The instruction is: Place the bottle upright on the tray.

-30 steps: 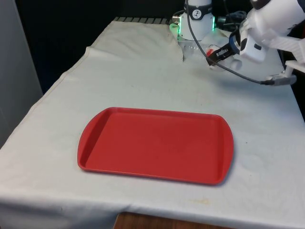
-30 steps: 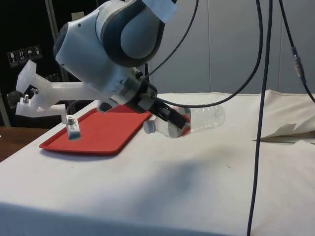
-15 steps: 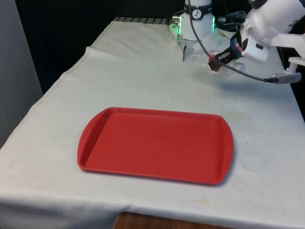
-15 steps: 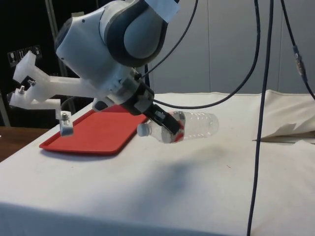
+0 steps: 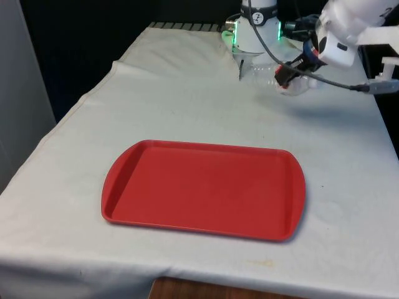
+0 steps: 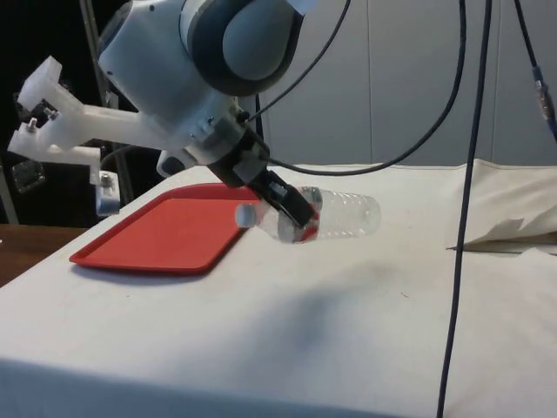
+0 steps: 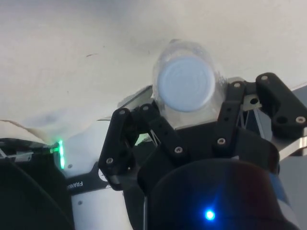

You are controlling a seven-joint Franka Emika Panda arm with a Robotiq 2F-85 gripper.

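One bottle [image 6: 335, 213] clamped sideways in tool [image 6: 291, 209], above cloth [image 5: 187, 93], tray [image 5: 202, 189] apart.

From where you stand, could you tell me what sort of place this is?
Most likely a robotics lab or test bench: a white robot arm with trailing cables holds a clear bottle in its gripper, over a cloth-covered table carrying just a red tray.
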